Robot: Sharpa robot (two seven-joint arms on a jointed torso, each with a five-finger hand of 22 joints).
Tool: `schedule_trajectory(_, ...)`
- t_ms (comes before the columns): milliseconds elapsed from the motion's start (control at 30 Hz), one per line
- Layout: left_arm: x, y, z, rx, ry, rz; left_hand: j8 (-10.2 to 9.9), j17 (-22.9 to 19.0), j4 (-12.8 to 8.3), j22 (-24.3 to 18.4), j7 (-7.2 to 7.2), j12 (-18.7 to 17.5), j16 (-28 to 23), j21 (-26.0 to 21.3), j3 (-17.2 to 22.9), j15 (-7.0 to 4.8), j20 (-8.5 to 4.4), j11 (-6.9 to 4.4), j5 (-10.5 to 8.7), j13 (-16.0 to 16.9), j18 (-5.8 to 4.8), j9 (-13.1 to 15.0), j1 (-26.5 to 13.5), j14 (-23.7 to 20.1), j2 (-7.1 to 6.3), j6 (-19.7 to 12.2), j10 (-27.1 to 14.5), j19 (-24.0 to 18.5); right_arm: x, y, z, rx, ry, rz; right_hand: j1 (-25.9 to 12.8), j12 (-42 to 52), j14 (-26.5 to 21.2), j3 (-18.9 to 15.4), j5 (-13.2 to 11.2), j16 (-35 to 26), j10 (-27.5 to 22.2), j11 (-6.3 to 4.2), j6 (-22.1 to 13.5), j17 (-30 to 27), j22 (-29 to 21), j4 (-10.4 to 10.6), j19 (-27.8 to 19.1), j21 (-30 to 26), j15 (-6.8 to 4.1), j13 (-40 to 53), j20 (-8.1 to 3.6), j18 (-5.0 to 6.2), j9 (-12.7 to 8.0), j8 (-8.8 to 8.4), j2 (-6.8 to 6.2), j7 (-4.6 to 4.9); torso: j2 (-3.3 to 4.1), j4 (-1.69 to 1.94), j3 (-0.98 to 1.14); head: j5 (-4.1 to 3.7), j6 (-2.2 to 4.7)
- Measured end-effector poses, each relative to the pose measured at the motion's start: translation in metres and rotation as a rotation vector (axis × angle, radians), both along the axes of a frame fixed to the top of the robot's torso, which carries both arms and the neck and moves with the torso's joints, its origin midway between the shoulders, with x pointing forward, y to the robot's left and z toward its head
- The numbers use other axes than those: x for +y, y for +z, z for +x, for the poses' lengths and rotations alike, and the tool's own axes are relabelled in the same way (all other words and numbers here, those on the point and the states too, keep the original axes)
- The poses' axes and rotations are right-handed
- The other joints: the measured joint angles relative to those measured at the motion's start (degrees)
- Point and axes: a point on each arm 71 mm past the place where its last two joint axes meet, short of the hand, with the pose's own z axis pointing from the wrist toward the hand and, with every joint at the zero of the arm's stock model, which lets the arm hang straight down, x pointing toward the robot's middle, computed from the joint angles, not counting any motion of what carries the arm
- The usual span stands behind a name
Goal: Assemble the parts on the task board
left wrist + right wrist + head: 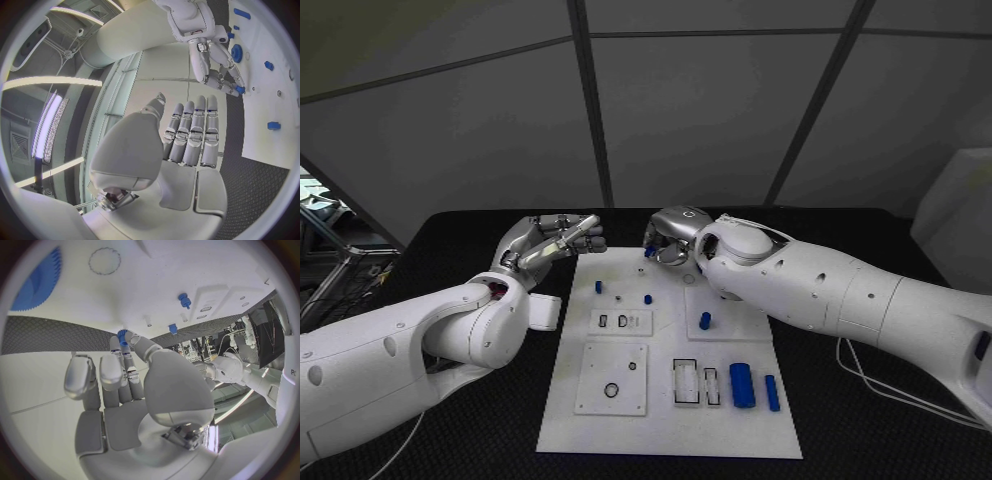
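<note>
Head view, near to far: we see blue cylinders [743,384] at the lower right of the white board [678,425], and pegs mid-frame. At the board's top edge, our right hand [672,240] pinches a small blue part [122,335]; our left hand [560,240] is empty, fingers extended. We should lower the part slowly, keeping it upright.

The head camera looks steeply down over both arms onto the white board [678,420] on the black table [877,440]. The left wrist camera sits close behind the left hand [187,137], facing along its fingers toward the board's far end. The right wrist camera sits as close behind the right hand [125,375]. All three share that far end.
</note>
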Motion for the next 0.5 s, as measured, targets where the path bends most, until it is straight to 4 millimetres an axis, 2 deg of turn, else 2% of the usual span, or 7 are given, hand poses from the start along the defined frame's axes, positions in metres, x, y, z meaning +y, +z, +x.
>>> schedule_trajectory(500, -0.0016, 0.0013, 0.0007, -0.001, -0.004, -0.001, 0.0, 0.0, 0.0, 0.0, 0.15, 0.0, -0.3, 0.0, 0.0, 0.00, 0.00, 0.21, 0.00, 0.0, 0.00, 0.0, 0.0, 0.0, 0.00, 0.2, -0.2, 0.0, 0.0077, -0.0019, 0.0017, 0.022, 0.007, -0.018, -0.3, -0.2, 0.0, 0.0, 0.0, 0.0, -0.2, 0.20, -0.3, 0.0, 0.1, 0.3, 0.0, 0.2, 0.00, 0.0, 0.00, 0.00, -0.1, -0.05, -0.25, 0.13, -0.02, -0.07, 0.01, 0.25, -0.39)
